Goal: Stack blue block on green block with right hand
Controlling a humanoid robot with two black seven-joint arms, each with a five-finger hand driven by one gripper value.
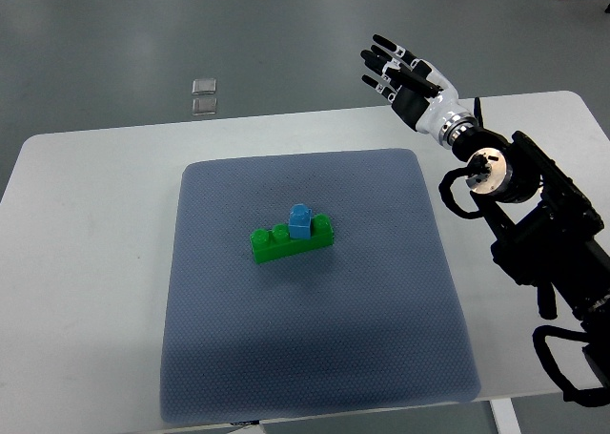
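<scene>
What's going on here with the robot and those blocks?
The blue block already sits on top of the green block, near the middle of the grey mat. The robot's right hand is raised off beyond the mat's far right corner, fingers spread and holding nothing. The stacking looks done. The left arm isn't in view.

**A:** What would you find on the table (86, 167)?

**B:** You'd find a white table with a grey-blue mat (315, 358) covering its middle. Near the mat's centre lies a long green block (276, 245), and a small blue block (300, 222) sits on top of it, among its studs.

**A:** And the robot?

**B:** Your right hand (405, 76) hovers at the table's far edge, right of centre, fingers spread, holding nothing, well apart from the blocks. Its black arm (543, 234) comes in from the right edge.
</scene>
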